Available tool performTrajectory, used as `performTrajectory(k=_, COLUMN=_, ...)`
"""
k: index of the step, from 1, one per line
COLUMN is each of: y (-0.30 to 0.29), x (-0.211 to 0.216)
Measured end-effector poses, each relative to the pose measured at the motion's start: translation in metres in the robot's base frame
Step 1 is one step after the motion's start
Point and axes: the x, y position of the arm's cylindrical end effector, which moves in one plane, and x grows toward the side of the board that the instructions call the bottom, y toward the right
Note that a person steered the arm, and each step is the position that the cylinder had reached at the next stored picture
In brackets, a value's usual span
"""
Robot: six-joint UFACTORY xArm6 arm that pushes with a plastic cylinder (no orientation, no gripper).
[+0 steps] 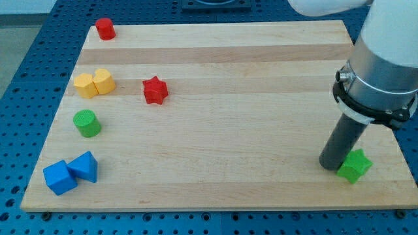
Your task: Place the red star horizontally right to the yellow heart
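The red star (155, 90) lies on the wooden board (248, 72) at the view's left, a little right of two touching yellow blocks. Of those, the left one (85, 85) looks like a yellow hexagon and the right one (104, 81) like the yellow heart, though the shapes are hard to tell apart. My tip (331, 164) is at the view's lower right, far from the red star. It stands right next to a green star (354, 166), on that star's left side.
A red cylinder (105, 29) sits at the board's top left corner. A green cylinder (86, 123) lies below the yellow blocks. Two touching blue blocks, a cube (59, 177) and a triangular one (85, 166), sit at the lower left.
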Motion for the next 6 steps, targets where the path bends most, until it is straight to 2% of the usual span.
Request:
performTrajectory(k=1, y=-0.041, x=-0.013)
performTrajectory(k=3, y=-0.200, x=-0.086)
performTrajectory(k=4, y=-0.272, x=-0.090)
performTrajectory(k=6, y=-0.312, x=-0.161)
